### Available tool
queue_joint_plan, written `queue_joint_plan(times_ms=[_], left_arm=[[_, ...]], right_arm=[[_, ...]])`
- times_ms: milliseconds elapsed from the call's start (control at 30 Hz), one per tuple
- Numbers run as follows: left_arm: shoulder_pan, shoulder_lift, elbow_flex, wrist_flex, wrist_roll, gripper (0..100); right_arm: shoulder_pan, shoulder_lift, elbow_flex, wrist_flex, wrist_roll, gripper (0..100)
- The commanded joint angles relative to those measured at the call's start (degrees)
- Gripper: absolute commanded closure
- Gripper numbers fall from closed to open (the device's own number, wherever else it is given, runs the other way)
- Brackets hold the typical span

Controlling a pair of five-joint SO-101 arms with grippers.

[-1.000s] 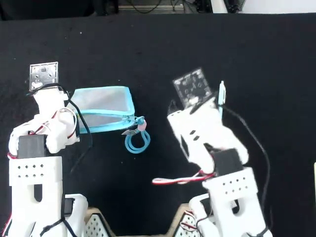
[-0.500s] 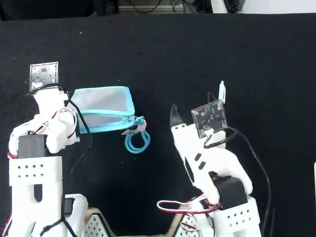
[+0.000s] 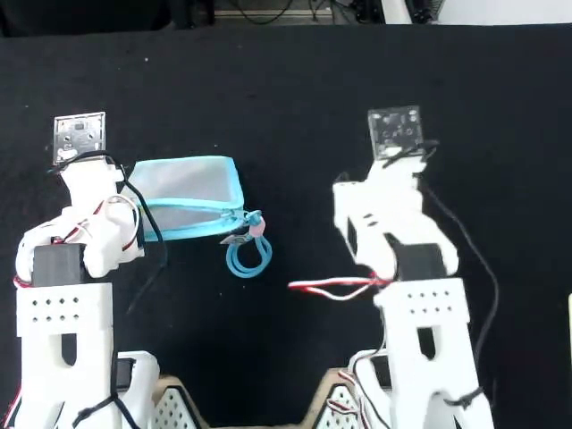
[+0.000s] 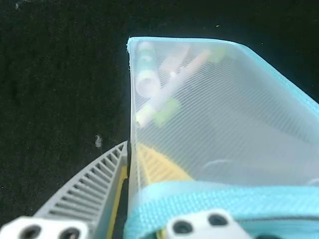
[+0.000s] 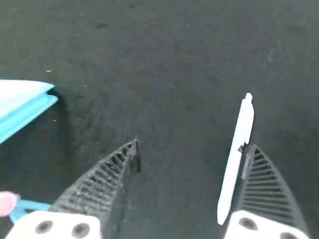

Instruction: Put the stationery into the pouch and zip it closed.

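L end effector (image 4: 132, 158) tight on pouch (image 4: 224, 114); R end effector (image 5: 193, 148) wide, pen (image 5: 238, 149) alongside.

L hand (image 4: 132, 149) clamped, R hand (image 5: 193, 147) spread

A robot lab bench: black-clothed table (image 3: 295, 89), cables (image 3: 268, 11) behind.

Table (image 3: 286, 80): black cloth.
Pouch (image 3: 189, 195): translucent, turquoise-edged, held up at its left edge.
Cord loop (image 3: 248, 256): blue, at the pouch's corner facing the right arm, with a pink bead (image 3: 257, 229).
Left arm (image 3: 76, 241): white, overlapping the pouch's left end.
Right arm (image 3: 393, 223): white, well apart from the pouch; red-and-white cable (image 3: 331, 287) beside it.
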State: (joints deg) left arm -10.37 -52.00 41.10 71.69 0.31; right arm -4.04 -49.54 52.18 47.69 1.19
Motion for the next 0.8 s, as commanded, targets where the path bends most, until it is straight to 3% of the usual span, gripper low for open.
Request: queue_joint_plan(times_ms=[0, 400, 633, 767], left_arm=[[-0.7, 0.3, 0.3, -0.5, 0.5, 97], [-0.5, 0.3, 0.3, -0.5, 0.5, 97], [-0.6, 0.3, 0.3, -0.5, 0.5, 97], [-0.6, 0.3, 0.3, -0.4, 0.5, 97]], right_arm=[[1.8, -0.9, -3.7, -0.2, -0.2, 68.1], [1.7, -2.7, 0.4, -4.1, -0.2, 69.5], [7.2, 7.4, -5.0, -4.6, -3.3, 98.5], [11.6, 11.5, -8.2, -4.1, -3.9, 90.8]])
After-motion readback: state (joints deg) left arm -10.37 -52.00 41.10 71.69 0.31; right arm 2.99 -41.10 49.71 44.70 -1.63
